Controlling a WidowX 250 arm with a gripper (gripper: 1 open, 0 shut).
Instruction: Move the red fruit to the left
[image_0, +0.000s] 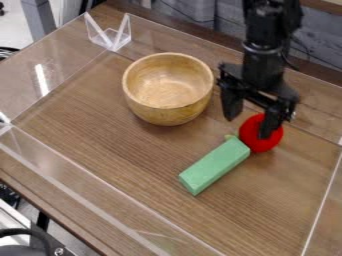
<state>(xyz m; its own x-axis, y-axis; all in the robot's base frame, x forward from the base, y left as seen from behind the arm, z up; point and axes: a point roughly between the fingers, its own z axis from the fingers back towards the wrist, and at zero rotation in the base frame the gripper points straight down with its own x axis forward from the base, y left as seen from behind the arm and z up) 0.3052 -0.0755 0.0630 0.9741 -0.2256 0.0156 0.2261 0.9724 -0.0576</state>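
We see the red fruit (259, 134) right of center in the frame, on the wooden table (100, 150). The gripper (253, 117) is above and around it, coming down from the upper right, and one dark finger overlaps the fruit in our view. We see the fingers spread apart, one toward the left of the fruit and one toward its right; we cannot tell whether either touches it.

Just below and to the left of the fruit we have the green block (215, 166), lying at a slant, its upper end close to the fruit. Farther up and left, at the upper middle of the frame, we see the bowl (167, 91), round and wooden, apart from the block. In the upper left corner area we find a small clear object (110, 33), white-edged and angular. At the lower left edge we make out a black cable (30, 234), curving beside the table.
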